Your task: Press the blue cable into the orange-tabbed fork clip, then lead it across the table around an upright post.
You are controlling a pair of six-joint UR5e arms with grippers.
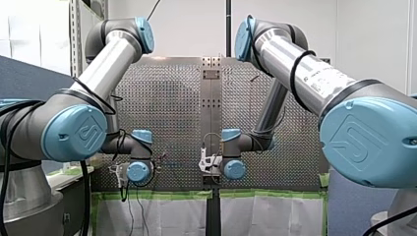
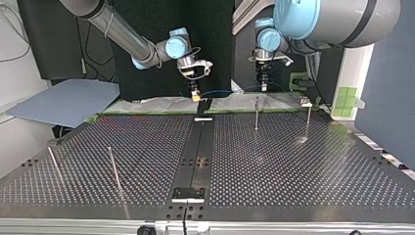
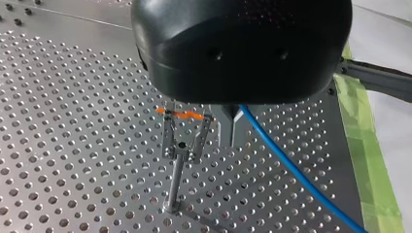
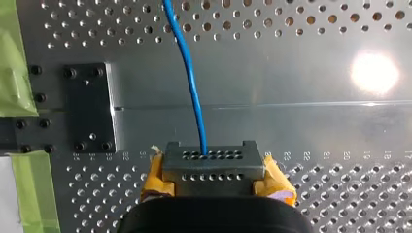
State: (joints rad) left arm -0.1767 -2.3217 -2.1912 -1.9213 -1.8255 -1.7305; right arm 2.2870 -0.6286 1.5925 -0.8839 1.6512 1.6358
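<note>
The blue cable (image 3: 291, 167) runs out from between my left gripper's (image 3: 231, 127) dark fingers, which are shut on it. Just beside those fingers stands the orange-tabbed fork clip (image 3: 182, 141) on its thin post; the cable is outside its prongs. In the right wrist view my right gripper (image 4: 214, 183) is shut, yellow pads (image 4: 274, 182) on a grey perforated block (image 4: 214, 162), and the cable (image 4: 189, 77) leaves the block ahead. In the top view the cable (image 2: 220, 91) hangs between my right gripper (image 2: 195, 93) and my left gripper (image 2: 264, 84) over the table's far edge.
In the top view two upright posts (image 2: 256, 113) (image 2: 308, 121) stand at the far right, and two more (image 2: 114, 169) (image 2: 54, 164) lean at the near left. A dark centre strip (image 2: 198, 147) splits the perforated table. Green tape (image 3: 364, 141) lines the edge near my left gripper.
</note>
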